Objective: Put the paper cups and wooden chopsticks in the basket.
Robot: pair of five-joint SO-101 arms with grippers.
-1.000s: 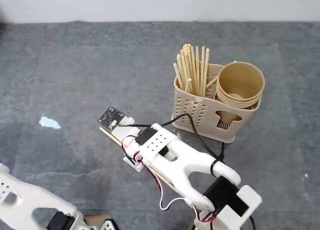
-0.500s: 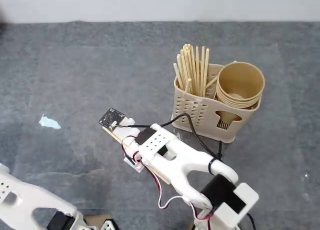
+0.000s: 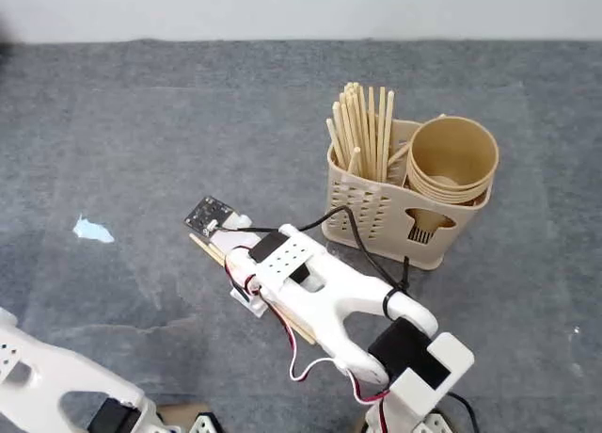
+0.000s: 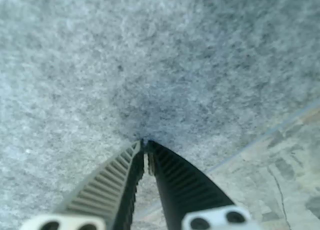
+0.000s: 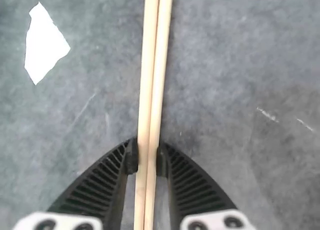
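1. Looking down at the right claw [image 5: 146,149], I see two black ribbed fingers, wedge-shaped and tapering to blunt tips, closed almost fully and pinching the wooden chopsticks [image 5: 152,65] from both sides.
2. The chopsticks are a pair of pale, smooth, straight sticks lying side by side and touching along their length, flat on the grey felt mat [image 3: 141,141], which is fuzzy and faintly scuffed.
3. Their long axis runs straight ahead from the claw, in line with its reach. From the high view they lie on a diagonal [image 3: 205,248], with one end poking out past the claw and the rest passing back under the white arm.
4. A torn paper scrap [image 5: 45,42], white and jagged, lies flat on the mat ahead of the claw and off to one side of the sticks, apart from them.
5. The basket [image 3: 376,216] stands well apart from the claw, beyond the arm's wrist. It is beige plastic with slotted walls and two compartments. One holds a bundle of upright chopsticks [image 3: 362,127], and the other a nested stack of tan paper cups [image 3: 453,155], mouths up.
6. A black cable loops from the right arm's wrist and passes close by the basket's front wall.
7. The left claw [image 4: 144,142] has its ribbed tips pressed together on themselves, over bare felt close to the mat's edge.
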